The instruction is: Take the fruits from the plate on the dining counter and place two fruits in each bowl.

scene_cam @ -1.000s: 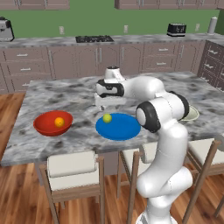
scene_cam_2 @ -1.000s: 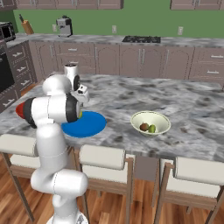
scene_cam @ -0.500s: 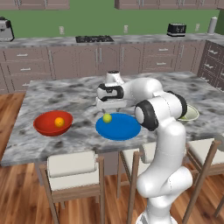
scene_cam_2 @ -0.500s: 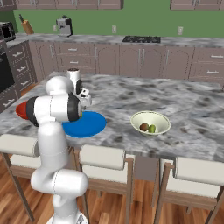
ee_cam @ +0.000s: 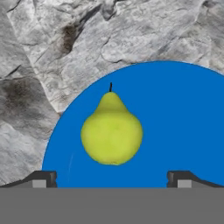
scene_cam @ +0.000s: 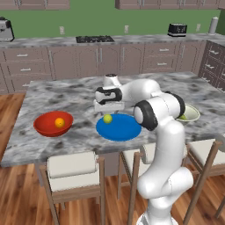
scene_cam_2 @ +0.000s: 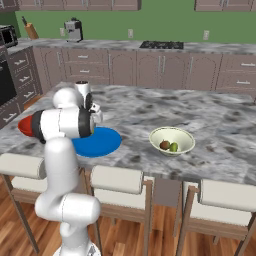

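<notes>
A yellow-green pear-shaped fruit (ee_cam: 111,131) lies near the left rim of the blue plate (ee_cam: 175,109) on the dining counter (scene_cam: 70,99). My gripper (scene_cam: 108,108) hangs open just above that fruit (scene_cam: 107,118), and a dark fingertip (ee_cam: 41,178) shows on either side of it. The red bowl (scene_cam: 46,127) left of the plate (scene_cam: 125,129) holds an orange fruit (scene_cam: 59,122). In the cream bowl (scene_cam_2: 172,134), right of the plate (scene_cam_2: 100,144), lie a brown-red fruit (scene_cam_2: 164,145) and a green one (scene_cam_2: 173,147).
Stools (scene_cam: 72,169) line the near edge of the marbled counter. My own arm (scene_cam: 158,114) hides part of the cream bowl (scene_cam: 190,114) in the left base view. A wall counter with brown cabinets (scene_cam: 101,57) runs behind.
The hand has come down a little toward the fruit on the plate. Its jaws stay wide, and the fruits and bowls have not moved.
</notes>
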Robot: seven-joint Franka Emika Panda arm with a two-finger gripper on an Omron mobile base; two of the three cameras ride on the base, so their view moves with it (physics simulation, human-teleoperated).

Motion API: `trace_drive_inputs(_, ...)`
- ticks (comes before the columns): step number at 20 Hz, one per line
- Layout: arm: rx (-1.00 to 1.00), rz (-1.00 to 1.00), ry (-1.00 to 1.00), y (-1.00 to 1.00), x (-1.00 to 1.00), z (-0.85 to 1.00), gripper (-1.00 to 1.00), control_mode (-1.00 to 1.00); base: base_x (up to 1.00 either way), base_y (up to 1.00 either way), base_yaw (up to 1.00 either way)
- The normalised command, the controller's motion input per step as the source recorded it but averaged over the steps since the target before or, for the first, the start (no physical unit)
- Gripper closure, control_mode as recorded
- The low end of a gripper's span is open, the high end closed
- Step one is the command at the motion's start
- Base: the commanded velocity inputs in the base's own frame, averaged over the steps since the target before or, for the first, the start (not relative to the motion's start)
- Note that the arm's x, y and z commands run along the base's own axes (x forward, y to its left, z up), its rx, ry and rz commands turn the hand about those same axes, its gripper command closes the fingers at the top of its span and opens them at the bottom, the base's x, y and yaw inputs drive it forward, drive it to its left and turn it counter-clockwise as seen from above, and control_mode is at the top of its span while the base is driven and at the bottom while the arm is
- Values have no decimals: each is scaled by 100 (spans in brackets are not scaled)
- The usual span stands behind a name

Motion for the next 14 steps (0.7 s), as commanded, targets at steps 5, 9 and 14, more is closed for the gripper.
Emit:
trace_drive_inputs(5, 0, 0, 0, 0, 10, -26, -100, -100, 0, 0, 0)
trace_drive_inputs(9, 0, 0, 0, 0, 3, -21, -100, -100, 0, 0, 0)
trace_drive_inputs(14, 0, 0, 0, 0, 7, -23, -100, -100, 0, 0, 0)
